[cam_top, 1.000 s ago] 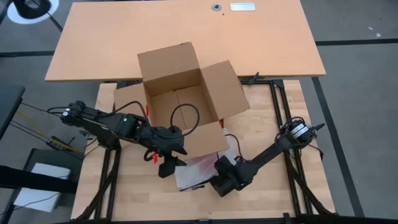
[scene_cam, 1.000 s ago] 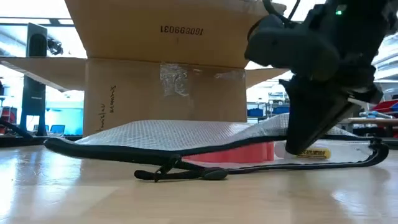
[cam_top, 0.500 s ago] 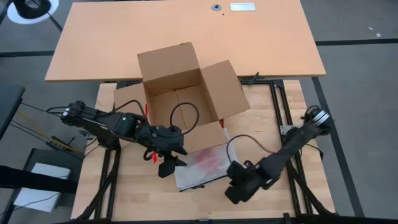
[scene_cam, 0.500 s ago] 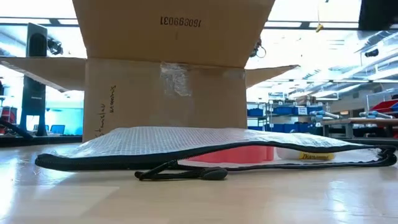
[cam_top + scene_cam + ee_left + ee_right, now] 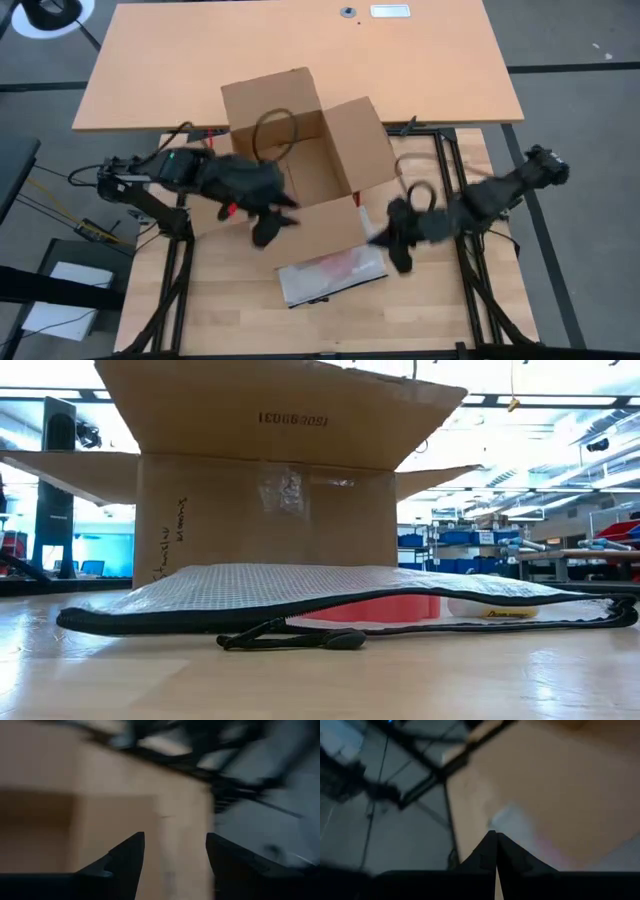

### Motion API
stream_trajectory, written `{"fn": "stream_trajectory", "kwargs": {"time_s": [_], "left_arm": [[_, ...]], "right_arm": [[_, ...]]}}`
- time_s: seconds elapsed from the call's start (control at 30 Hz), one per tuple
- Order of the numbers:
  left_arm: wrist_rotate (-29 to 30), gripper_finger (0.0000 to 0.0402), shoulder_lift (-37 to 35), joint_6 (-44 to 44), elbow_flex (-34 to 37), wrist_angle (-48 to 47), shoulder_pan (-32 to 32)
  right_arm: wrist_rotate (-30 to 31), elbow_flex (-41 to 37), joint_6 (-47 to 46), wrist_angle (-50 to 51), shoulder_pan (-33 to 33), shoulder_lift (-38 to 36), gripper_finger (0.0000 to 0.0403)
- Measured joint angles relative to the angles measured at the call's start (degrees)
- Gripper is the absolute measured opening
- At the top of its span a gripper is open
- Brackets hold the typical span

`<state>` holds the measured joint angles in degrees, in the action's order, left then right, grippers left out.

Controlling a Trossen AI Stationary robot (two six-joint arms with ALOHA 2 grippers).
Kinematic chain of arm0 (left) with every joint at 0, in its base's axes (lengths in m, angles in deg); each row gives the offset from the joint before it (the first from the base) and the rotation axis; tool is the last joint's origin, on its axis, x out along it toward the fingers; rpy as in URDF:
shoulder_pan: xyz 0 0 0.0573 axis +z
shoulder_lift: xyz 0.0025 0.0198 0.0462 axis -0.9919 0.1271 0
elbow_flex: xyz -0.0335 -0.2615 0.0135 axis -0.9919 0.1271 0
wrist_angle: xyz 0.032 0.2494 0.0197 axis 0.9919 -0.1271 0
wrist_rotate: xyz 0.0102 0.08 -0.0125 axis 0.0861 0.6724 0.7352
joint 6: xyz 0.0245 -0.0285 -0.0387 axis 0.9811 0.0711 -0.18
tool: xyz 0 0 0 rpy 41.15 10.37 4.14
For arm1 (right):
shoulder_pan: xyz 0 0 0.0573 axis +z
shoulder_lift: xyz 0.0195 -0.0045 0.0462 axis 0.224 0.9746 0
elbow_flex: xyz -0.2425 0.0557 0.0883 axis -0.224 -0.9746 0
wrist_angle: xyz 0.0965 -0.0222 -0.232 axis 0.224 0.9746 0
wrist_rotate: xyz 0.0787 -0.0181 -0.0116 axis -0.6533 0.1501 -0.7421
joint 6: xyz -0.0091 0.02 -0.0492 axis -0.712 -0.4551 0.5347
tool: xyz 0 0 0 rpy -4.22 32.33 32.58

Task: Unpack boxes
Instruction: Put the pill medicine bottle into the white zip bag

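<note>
Brown carton (image 5: 300, 165) upright (flaps open), mid-table.

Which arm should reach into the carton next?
Left, probably. The left gripper hangs open at the carton mouth, while the right gripper is shut, outside beside the bag.

Matt brown cardboard carton (image 5: 300, 150); clear mesh-textured plastic bag (image 5: 300, 585); smooth wood table (image 5: 480, 680).

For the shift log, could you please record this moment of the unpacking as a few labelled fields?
carton: brown carton on the table, all four flaps open
zip bag: clear bag with a red item inside, lying flat in front of the carton
left gripper: fingers apart, holding nothing, at the carton's front-left edge
right gripper: fingers together, holding nothing, above the table right of the bag
</note>
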<state>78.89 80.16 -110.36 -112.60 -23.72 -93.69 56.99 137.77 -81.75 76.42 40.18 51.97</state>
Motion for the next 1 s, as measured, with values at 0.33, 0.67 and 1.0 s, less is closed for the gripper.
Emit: {"fn": "stream_trajectory", "kwargs": {"time_s": [0.33,0.67,1.0], "left_arm": [[5.2,0.0225,0.0,-7.2,4.9,-15.0,9.2],[-8.7,0.0225,0.0,0.0,20.9,-6.2,12.2],[-10.0,0.0225,0.0,2.5,35.0,1.0,11.9]], "right_arm": [[-6.1,0.0,27.0,0.3,-24.5,-3.0,0.0113],[-33.0,0.0,48.6,-1.5,-39.0,11.4,0.0228],[-40.2,0.0,58.7,4.0,-39.8,22.2,0.0226]]}}
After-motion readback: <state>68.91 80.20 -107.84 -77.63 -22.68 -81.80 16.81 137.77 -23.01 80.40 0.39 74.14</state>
